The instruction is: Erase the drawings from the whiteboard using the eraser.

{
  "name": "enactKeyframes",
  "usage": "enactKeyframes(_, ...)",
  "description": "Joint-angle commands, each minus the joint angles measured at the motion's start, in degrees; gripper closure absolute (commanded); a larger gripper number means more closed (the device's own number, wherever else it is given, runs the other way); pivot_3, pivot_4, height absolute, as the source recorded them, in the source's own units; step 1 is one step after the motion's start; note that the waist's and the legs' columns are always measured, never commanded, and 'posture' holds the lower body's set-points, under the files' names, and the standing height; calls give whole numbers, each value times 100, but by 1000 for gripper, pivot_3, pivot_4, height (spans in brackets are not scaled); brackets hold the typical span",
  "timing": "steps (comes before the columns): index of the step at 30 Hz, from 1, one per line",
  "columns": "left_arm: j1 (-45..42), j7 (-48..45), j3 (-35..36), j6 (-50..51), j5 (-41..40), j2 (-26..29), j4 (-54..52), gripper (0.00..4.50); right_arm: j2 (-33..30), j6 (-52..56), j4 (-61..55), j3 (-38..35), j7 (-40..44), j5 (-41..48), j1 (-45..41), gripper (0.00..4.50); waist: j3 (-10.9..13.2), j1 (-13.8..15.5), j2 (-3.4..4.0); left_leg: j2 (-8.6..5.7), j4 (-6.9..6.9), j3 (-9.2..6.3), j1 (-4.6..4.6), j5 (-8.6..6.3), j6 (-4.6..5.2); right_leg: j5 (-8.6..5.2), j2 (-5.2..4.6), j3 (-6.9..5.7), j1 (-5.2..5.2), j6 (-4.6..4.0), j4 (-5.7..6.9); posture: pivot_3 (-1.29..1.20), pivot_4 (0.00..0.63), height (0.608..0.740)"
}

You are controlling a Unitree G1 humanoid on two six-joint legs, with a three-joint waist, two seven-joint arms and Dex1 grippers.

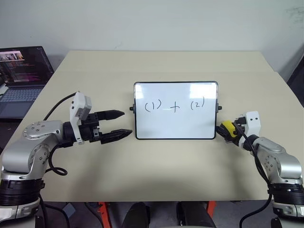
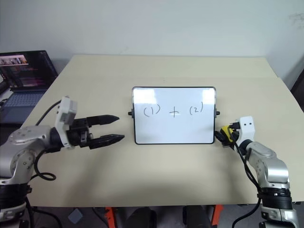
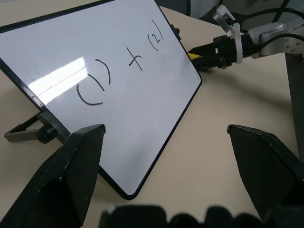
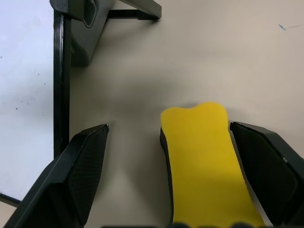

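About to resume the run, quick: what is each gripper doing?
Left gripper: open, empty.
Right gripper: open around the eraser, not clamped.

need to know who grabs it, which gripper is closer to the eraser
Right. The right gripper is open with the eraser between its fingers, beside the whiteboard's right edge. The left gripper is open off the board's opposite side.

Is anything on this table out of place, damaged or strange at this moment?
Nothing stands out. The whiteboard stands propped and undamaged with the drawings intact, and the eraser lies flat on the table between the open fingers of the right gripper.
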Motion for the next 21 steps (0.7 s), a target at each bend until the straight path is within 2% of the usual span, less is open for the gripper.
enactKeyframes(1,-142,-52,64,-104,0,62,-29,0,-32,-48,-128,-196,-16,62,-40,20,0,0,0,0,0,0,0,0,0,0,0,0,0,0,0,0,150,740)
enactKeyframes(14,-257,-208,73,-3,-115,83,-48,0,-4,-67,-113,-217,-24,39,-46,20,0,-3,0,0,0,1,0,0,0,0,0,0,0,0,1,0,150,740)
enactKeyframes(17,-278,-224,86,-6,-102,102,-10,0,8,-57,-130,-226,-32,51,-26,632,0,-2,0,0,0,0,0,0,0,0,0,0,0,0,1,0,150,740)
enactKeyframes(21,-291,-221,83,-19,-82,112,0,0,13,-52,-111,-228,-11,73,-34,1989,0,-2,0,0,1,0,0,0,0,0,0,0,0,0,1,0,150,740)
